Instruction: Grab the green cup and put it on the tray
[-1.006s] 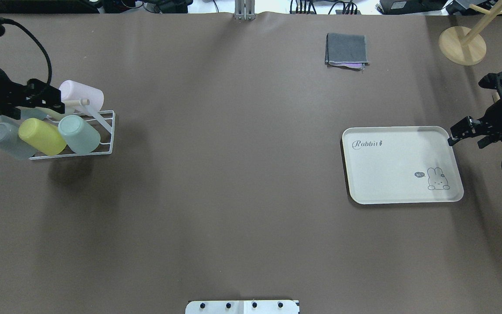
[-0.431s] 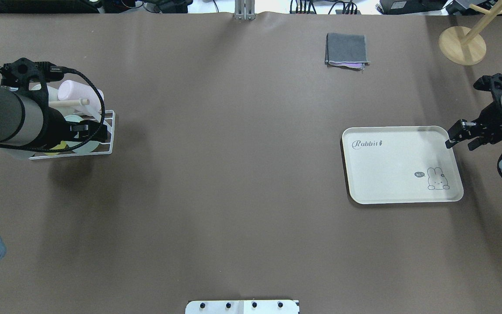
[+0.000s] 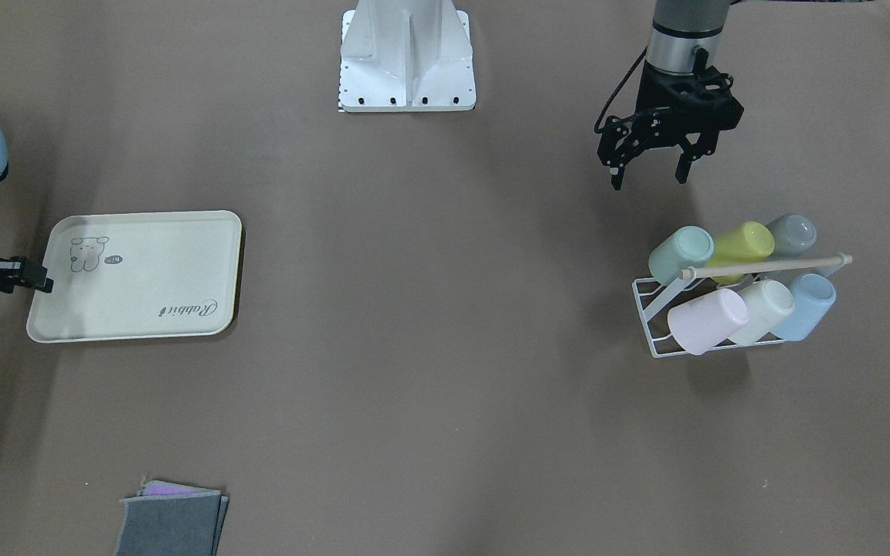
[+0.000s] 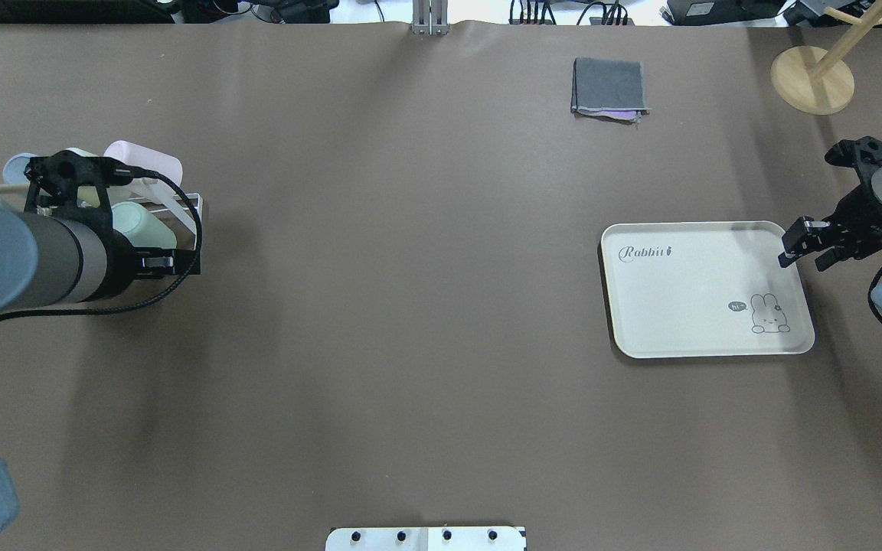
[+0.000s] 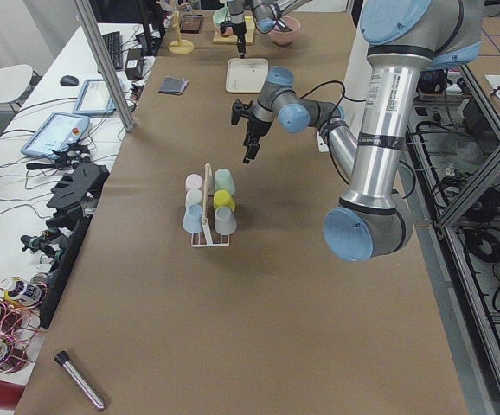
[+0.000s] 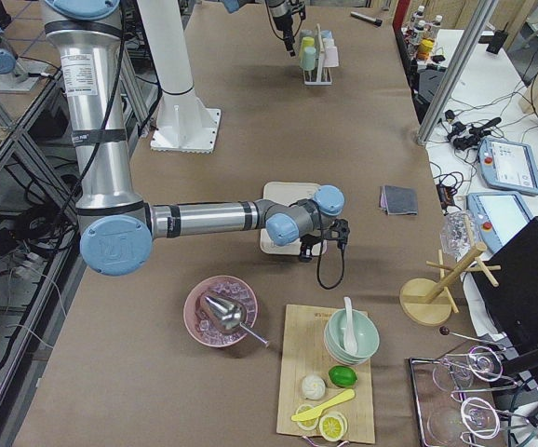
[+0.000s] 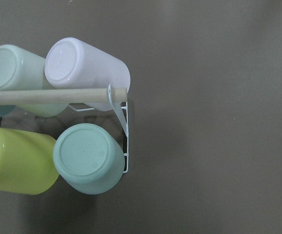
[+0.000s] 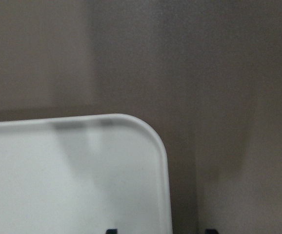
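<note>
Green cup: The green cup sat in the white wire rack at the left end of the desk. It was in the rack's near row, on the robot's side. It was the end cup, closest to the middle of the desk, just beside the yellow-green cup.

How it lay: It was upside down and tipped. Its flat bottom was up and leaned to the near side. Its mouth pointed down into the rack.

Left jaws: The left gripper hung over the desk and pointed down. Its jaws were spread wide and held nothing.

Way to the cup: The cup lay a little to the far side of these jaws and lower down, not touching them. The left wrist view looked almost straight at the cup's flat bottom.

Nearer arm: The left one, by a lot.

Right jaws: The right gripper was well apart from the cup, at the tray's right edge close to its far corner. Its two tips were apart, one over the tray and one outside the rim, with nothing between them but the rim.

Tray: The tray lay on the right side of the desk with no cup on it.

Next move: I think the left jaws had to go down and a bit farther out to close on the cup's sides. The wooden bar close by could get in the way.
</note>
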Controlling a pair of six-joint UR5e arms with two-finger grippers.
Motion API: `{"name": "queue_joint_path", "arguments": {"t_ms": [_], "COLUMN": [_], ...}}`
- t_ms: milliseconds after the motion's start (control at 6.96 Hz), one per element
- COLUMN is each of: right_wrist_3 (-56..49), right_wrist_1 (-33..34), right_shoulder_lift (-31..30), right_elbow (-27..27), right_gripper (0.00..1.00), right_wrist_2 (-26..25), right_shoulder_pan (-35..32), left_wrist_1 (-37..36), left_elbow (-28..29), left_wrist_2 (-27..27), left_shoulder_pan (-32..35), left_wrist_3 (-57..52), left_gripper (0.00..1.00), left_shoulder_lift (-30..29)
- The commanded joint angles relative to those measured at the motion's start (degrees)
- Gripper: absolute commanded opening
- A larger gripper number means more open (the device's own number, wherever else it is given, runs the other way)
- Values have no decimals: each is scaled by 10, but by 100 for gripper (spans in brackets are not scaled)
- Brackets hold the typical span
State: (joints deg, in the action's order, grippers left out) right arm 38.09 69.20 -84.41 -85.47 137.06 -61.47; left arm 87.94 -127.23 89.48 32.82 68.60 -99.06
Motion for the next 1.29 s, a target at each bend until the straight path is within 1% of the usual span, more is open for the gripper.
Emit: {"name": "queue_joint_path", "arguments": {"t_ms": [0,144,287,431,575,719,862,1006,1150], "right_wrist_3": [0,0,-1,-1,0,0,0,0,0], "right_wrist_1": [0,0,0,0,0,0,0,0,0], "right_shoulder_lift": [-1,-5,-8,-9,-11,-12,-12,-12,-12], "right_elbow": [0,0,0,0,0,0,1,1,1], "right_gripper": [67,61,57,54,50,49,49,50,50], "right_wrist_2": [0,0,0,1,1,0,0,0,-1], "right_shoulder_pan": [6,6,6,6,6,6,8,11,13], "left_wrist_1": [3,7,47,127,185,195,242,313,344], "left_elbow": [1,0,1,-6,-5,-6,0,1,7], "left_wrist_2": [-133,-181,-206,-226,-228,-252,-291,-351,-377], "left_shoulder_pan": [-90,-119,-125,-125,-125,-130,-150,-176,-194], "left_wrist_3": [71,105,123,123,124,126,169,207,213], "left_gripper": [98,98,98,98,98,98,98,98,98], "left_shoulder_lift": [20,43,74,131,175,178,202,222,249]}}
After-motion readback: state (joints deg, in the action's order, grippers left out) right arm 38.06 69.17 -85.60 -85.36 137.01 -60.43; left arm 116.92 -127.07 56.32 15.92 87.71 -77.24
